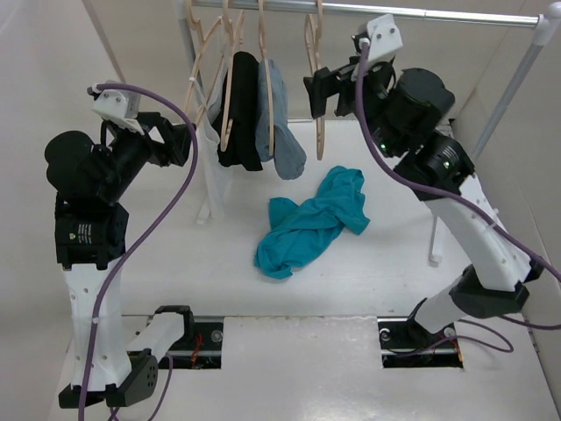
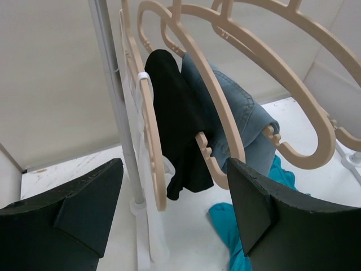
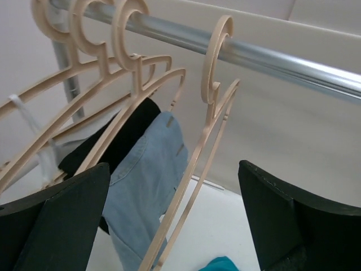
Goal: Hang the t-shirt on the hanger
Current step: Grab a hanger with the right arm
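Note:
The teal t-shirt [image 1: 311, 224] lies crumpled on the white table, in front of the rack; parts of it show in the left wrist view [image 2: 224, 220] and at the bottom of the right wrist view [image 3: 219, 264]. The bare beige hanger [image 1: 320, 140] hangs by its hook on the rod, apart from the others. My right gripper [image 1: 321, 91] is open at that hanger, whose thin frame [image 3: 192, 169] runs between the fingers [image 3: 293, 220] without touching them. My left gripper [image 1: 181, 140] is open and empty, raised left of the rack [image 2: 175, 220].
A metal rod [image 1: 421, 12] holds a hanger with a white garment [image 2: 151, 141], one with a black garment [image 1: 241, 110] and one with a grey-blue garment [image 1: 282, 132]. The left rack post [image 2: 121, 124] stands near my left gripper; the right post [image 1: 517, 79] slants at the far right.

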Robot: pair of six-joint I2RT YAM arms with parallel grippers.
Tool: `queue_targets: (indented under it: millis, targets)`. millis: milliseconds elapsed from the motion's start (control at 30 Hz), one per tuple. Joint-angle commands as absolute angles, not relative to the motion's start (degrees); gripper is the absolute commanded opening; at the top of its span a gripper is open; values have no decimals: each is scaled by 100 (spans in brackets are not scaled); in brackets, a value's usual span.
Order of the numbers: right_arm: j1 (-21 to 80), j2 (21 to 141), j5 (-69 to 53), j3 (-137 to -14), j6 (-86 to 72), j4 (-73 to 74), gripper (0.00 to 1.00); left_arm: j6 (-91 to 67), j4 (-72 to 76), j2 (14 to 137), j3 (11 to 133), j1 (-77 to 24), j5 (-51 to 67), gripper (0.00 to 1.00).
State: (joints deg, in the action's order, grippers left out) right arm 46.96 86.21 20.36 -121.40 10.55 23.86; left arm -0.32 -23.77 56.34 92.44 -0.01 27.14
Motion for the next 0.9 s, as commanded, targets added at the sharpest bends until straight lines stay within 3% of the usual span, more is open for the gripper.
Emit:
queue_targets:
  millis: [0, 267, 533, 633, 667, 767, 867]
  targets:
    - [4737, 9008, 2804, -12840, 1107, 2714, 100, -9, -2232, 5502, 9185, -35, 2567, 71]
    - [4377, 9509, 3471, -12762, 1107, 2716, 100, 44, -2338, 5502, 9070, -88, 2435, 71]
    - [4271, 9563, 3155, -12226, 1055, 2549, 83, 97, -2338, 5449, 8965, -88, 2312, 71]
    - [4210, 9563, 3085, -12007, 994, 2400, 68, 149, -2338, 5449, 8965, -88, 2312, 74]
    - [4158, 9510, 3033, -11954, 993, 2399, 52, 149, -2338, 5449, 8965, -88, 2312, 74]
    - [4157, 9457, 3032, -11796, 993, 2250, 32, 149, -2391, 5396, 8965, -88, 2312, 74]
    - [4104, 9396, 3015, -11742, 993, 2136, 24, 149, -2391, 5396, 8912, -88, 2312, 75]
